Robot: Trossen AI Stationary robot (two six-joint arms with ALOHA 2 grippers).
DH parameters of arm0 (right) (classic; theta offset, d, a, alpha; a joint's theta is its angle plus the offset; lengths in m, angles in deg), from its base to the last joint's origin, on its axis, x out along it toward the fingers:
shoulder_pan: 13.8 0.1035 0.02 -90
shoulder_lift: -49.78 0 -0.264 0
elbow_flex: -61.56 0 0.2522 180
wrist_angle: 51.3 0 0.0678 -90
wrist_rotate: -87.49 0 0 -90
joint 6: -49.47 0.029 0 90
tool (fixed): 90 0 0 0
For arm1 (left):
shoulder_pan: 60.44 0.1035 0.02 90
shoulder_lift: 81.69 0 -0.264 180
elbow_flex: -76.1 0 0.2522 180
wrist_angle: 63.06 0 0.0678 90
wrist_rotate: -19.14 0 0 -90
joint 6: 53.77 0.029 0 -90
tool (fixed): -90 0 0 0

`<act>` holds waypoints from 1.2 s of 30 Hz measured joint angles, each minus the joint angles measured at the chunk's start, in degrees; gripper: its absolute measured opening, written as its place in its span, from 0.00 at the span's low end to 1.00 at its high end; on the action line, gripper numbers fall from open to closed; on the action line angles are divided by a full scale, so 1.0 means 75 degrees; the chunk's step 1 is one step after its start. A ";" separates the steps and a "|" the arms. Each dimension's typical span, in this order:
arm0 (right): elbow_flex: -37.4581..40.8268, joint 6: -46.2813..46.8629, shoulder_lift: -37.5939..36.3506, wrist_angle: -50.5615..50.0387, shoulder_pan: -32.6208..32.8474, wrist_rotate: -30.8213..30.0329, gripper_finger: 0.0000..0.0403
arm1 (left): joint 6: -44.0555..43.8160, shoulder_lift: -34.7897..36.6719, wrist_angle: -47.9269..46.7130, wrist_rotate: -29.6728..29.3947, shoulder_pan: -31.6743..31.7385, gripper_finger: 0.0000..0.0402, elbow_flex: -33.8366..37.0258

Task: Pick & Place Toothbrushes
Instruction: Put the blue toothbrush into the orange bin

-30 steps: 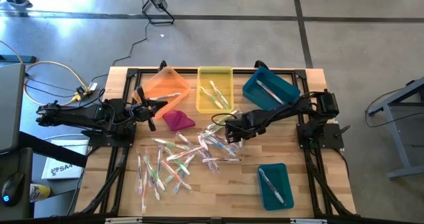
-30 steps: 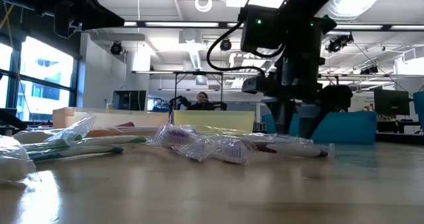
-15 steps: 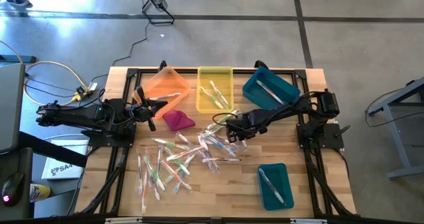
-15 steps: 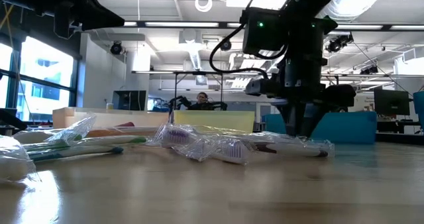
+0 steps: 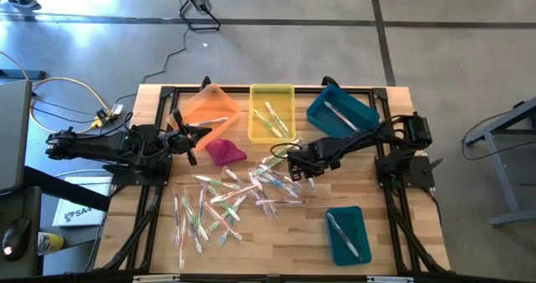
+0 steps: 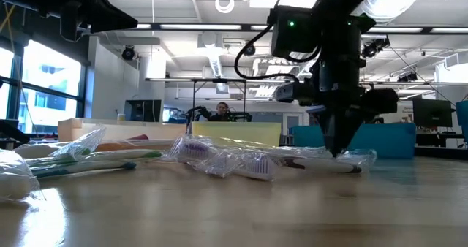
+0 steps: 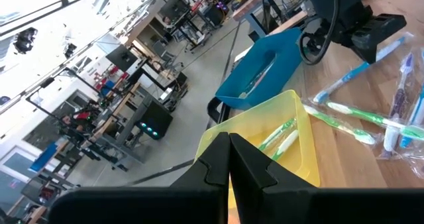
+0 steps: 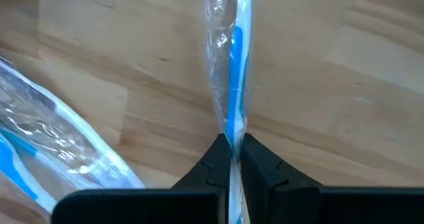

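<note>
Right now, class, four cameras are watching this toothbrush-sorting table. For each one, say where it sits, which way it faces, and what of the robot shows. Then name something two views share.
High view: overhead, facing straight down; both arms show, left gripper by the orange bin.
Low view: table height, facing the room; the right gripper closes on a wrapped toothbrush.
Left wrist view: on the left arm, facing the yellow bin; its shut fingers show.
Right wrist view: on the right arm, facing the tabletop; fingers pinch a blue toothbrush.
Shared: high and left wrist views show the yellow bin.
</note>
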 joint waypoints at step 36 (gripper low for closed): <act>-0.0017 -0.3404 -0.3701 -0.0341 -0.0406 -0.2224 0.00 | -0.2410 0.0009 0.0785 -0.0454 0.0003 0.02 -0.0003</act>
